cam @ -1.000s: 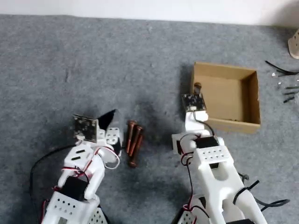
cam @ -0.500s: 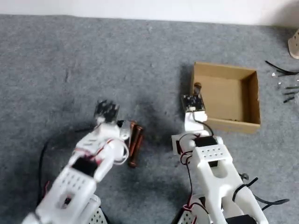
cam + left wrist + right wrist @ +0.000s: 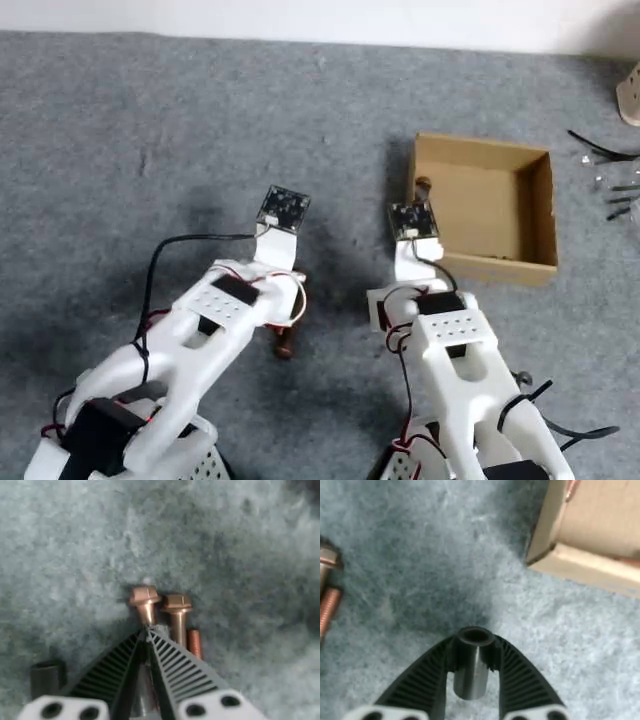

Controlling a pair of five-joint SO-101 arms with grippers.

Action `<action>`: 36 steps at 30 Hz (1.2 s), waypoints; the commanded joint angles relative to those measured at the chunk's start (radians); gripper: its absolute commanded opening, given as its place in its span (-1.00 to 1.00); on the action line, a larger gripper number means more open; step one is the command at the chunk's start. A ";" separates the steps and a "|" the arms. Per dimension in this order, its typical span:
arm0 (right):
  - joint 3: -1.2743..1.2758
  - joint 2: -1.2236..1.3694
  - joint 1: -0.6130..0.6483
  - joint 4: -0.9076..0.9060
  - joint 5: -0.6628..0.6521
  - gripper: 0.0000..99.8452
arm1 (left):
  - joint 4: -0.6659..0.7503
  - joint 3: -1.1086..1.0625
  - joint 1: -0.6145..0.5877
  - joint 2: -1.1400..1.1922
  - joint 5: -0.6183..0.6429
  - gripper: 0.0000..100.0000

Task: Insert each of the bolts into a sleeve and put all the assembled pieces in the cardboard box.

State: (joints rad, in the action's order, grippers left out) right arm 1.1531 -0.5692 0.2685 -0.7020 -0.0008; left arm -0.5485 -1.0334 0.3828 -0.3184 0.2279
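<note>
- The cardboard box (image 3: 480, 146) stands just ahead of the right claw (image 3: 472, 644) and to one side, close enough for a short drop-off. A copper piece (image 3: 422, 186) lies inside, against the wall nearest that claw.
- The right claw is clenched on a black sleeve (image 3: 471, 667). The sleeve stands out past the fingertips with its open bore facing away from the wrist, which looks like presentation for a bolt to enter.
- The left claw (image 3: 148, 630) is shut on nothing, just over the shank of a bolt (image 3: 145, 597). The bolt's head projects just past the fingertips, and the bolt appears to lie on the grey carpet (image 3: 150, 130).
- A second bolt (image 3: 177, 605) lies just beside the first one. A third copper shank (image 3: 194, 643) touches the second bolt's far side.
- A spare sleeve (image 3: 47, 678) lies on the opposite side of the left claw, near its base.
- Change: one second ago the left arm was held higher, near the bolts. It has since come down over them. The right arm has not moved.
</note>
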 commanded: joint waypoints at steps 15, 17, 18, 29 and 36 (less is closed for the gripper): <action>-0.004 0.002 -0.013 0.028 -0.014 -0.99 | -0.206 0.081 0.010 -0.005 0.000 -0.99; -0.004 0.002 -0.013 0.056 -0.014 -0.99 | -0.203 0.074 -0.004 -0.005 0.000 -0.99; -0.004 0.002 -0.013 0.065 -0.014 -0.99 | -0.203 0.074 -0.019 -0.005 0.000 -0.99; -0.004 0.002 -0.013 0.068 -0.014 -0.99 | -0.206 0.096 -0.051 -0.005 0.055 -0.98; -0.004 0.002 -0.013 0.068 -0.014 -0.99 | -0.207 0.099 -0.016 -0.015 0.058 -0.56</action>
State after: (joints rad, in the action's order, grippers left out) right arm 1.1531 -0.5692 0.2685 -0.6544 -0.0023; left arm -0.7480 -0.9812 0.3429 -0.3184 0.2677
